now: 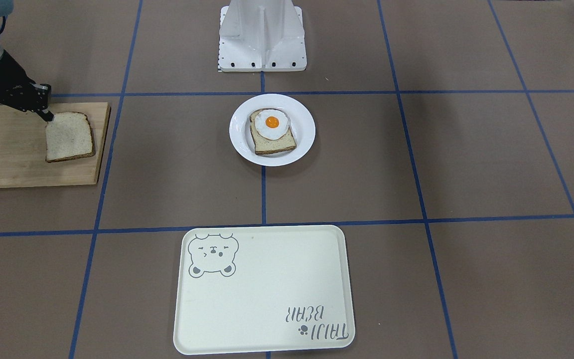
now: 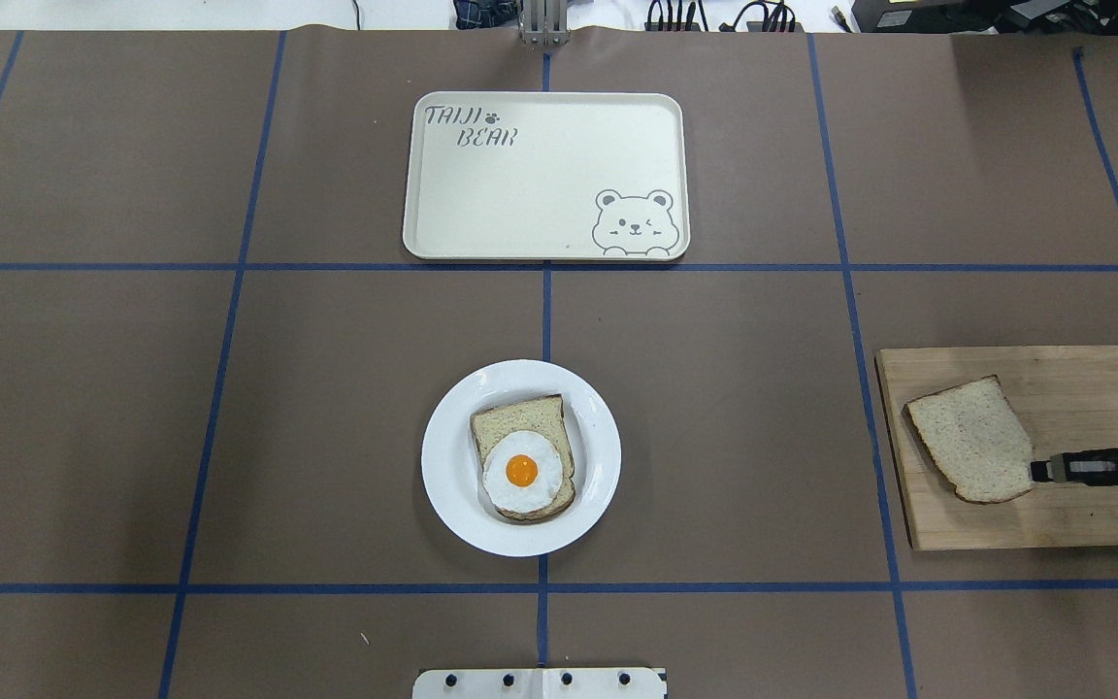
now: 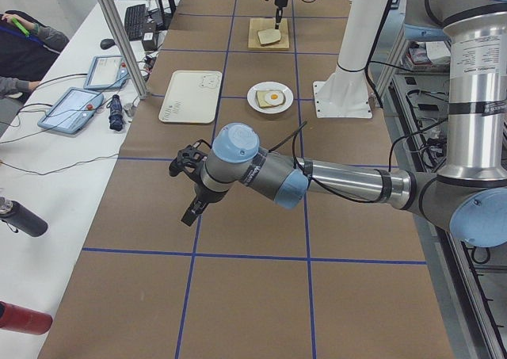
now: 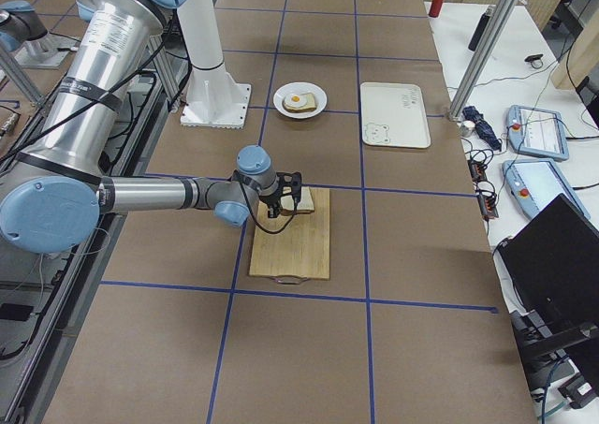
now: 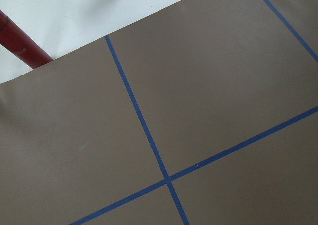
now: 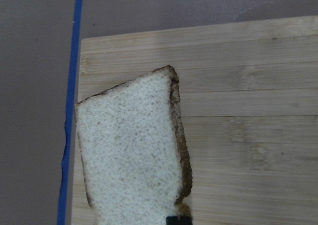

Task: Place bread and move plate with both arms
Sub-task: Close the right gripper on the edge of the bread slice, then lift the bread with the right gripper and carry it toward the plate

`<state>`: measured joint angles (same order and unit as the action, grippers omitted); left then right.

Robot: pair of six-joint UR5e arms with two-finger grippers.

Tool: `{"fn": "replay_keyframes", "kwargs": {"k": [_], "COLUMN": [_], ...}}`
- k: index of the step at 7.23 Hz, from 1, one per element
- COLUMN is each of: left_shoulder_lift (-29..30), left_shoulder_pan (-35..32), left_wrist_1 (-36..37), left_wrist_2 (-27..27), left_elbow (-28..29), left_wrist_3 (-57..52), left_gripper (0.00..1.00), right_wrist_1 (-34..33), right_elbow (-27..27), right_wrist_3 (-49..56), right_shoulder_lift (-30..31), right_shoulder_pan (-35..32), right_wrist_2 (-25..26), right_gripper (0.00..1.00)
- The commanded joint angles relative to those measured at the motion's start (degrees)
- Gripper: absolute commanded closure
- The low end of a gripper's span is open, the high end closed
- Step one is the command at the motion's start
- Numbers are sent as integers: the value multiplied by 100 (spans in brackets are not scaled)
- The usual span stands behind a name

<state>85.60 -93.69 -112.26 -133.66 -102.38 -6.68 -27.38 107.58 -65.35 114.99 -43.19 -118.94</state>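
The plain bread point(image 1: 69, 136) is on a wooden cutting board point(image 1: 8, 159) at the robot's right side. My right gripper point(image 1: 48, 117) is shut on the bread's near corner; it also shows in the overhead view point(image 2: 1039, 471). In the right wrist view the bread point(image 6: 131, 155) fills the middle, with one fingertip point(image 6: 178, 219) at its edge. The white plate point(image 2: 443, 485) sits mid-table and holds a second slice topped with a fried egg point(image 2: 523, 471). My left gripper point(image 3: 192, 214) hovers over bare table far off to the robot's left; I cannot tell whether it is open or shut.
A cream bear tray point(image 2: 540, 194) lies beyond the plate, on the side away from the robot. The white base block point(image 1: 262, 40) stands behind the plate. A red bottle point(image 5: 17, 43) lies off the table edge near the left gripper.
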Motion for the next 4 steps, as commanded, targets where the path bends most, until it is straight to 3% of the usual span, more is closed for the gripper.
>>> {"fn": "replay_keyframes", "kwargs": {"k": [1,4], "left_shoulder_lift": [0,0], "left_shoulder_pan": [0,0], "left_wrist_1": [-6,-6], "left_wrist_2": [-2,-2], "left_elbow": [-2,-28], "left_wrist_3": [0,0], "left_gripper": [2,2], "right_wrist_1": [521,532], "right_elbow": [-132,-158], "right_wrist_3": [101,5], "right_shoulder_lift": [-37,-721], "right_shoulder_pan": [-802,-1989], "right_wrist_2": [-987,-2412], "right_gripper": [100,100]}}
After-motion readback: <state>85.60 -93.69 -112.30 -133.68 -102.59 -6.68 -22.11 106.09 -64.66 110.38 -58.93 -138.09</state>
